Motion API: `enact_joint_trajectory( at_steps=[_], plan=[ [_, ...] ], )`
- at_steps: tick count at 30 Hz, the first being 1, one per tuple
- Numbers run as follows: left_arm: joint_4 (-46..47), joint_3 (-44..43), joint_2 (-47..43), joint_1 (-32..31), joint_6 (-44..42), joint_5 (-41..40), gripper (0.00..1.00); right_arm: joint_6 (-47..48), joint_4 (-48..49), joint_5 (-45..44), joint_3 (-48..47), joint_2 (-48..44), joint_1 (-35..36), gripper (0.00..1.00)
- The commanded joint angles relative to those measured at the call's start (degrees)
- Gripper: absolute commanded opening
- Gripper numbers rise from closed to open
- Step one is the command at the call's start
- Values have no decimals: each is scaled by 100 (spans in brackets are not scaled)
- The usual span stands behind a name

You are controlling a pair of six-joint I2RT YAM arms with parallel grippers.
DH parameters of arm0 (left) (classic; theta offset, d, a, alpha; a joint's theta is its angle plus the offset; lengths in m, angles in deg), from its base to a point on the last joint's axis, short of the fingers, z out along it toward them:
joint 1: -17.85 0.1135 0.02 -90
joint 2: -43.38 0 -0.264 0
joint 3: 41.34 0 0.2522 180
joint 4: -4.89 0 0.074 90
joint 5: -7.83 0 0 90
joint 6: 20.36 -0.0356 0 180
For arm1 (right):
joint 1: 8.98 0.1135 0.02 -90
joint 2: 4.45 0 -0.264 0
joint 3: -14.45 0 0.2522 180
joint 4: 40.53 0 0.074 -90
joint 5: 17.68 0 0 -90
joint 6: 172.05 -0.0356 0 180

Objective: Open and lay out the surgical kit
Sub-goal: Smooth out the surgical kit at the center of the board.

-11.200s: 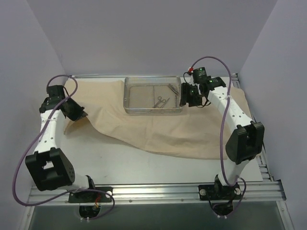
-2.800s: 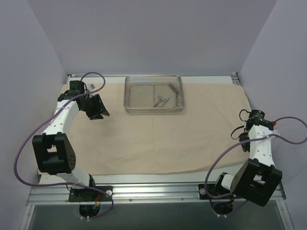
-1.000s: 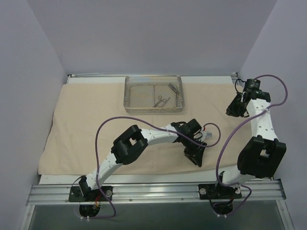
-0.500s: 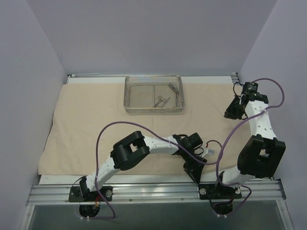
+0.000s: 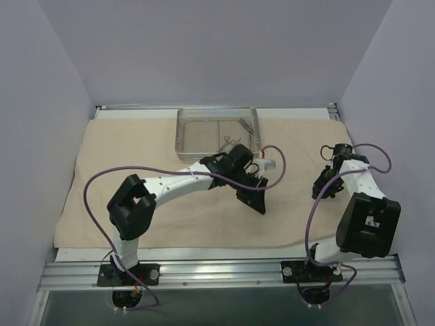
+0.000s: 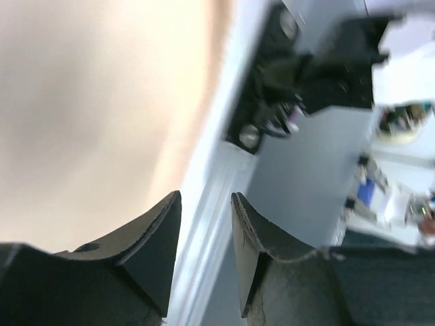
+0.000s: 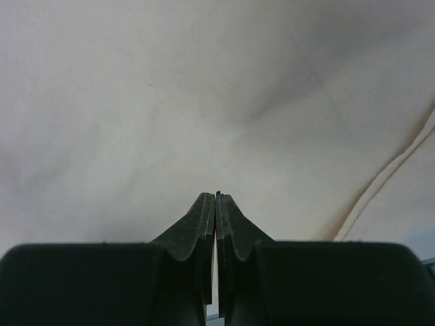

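The beige cloth wrap (image 5: 136, 183) lies spread flat over the table, and it fills the right wrist view (image 7: 170, 102). The silver wire-mesh tray (image 5: 185, 136) stands on it at the back centre. Thin ring-handled instruments (image 5: 229, 141) lie in the tray's right half. My left gripper (image 5: 257, 202) reaches across to the middle of the cloth, just in front of the tray. Its jaws are apart, with nothing between the tips of the left gripper (image 6: 206, 204). My right gripper (image 5: 320, 189) hangs over the cloth's right part. In its own view the right gripper (image 7: 216, 197) is shut and empty.
The left arm's purple cable (image 5: 109, 176) loops over the cloth's left half. A metal rail (image 5: 217, 272) runs along the table's near edge with both arm bases on it. The cloth's edge (image 7: 391, 173) shows at the right of the right wrist view. Walls close in on three sides.
My left arm has swung from the near edge back towards the tray. My right gripper has come nearer along the cloth's right side and its jaws have closed fully.
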Motion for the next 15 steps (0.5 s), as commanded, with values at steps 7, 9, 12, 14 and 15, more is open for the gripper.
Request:
enact_joint_trajectory(
  at_steps=[7,9,12,14,15],
  plan=[
    [-1226,793,-1604,2280,-960,-1468,56,410,-523,-1894,-720,131,-973,33],
    [-1410,900,-1929,2779,-1145,-1565,60,437,-531,-2500,-897,219,-1027,48],
    [-1552,936,-2089,3316,-1331,-1523,63,385,-382,-2835,-1205,526,-1044,67],
    [-1639,874,-2115,3476,-1331,-1487,63,323,-303,-2906,-1363,886,-1044,70],
    [-1622,874,-2150,3512,-1305,-1496,62,280,-311,-2976,-1416,1035,-1044,70]
  ],
)
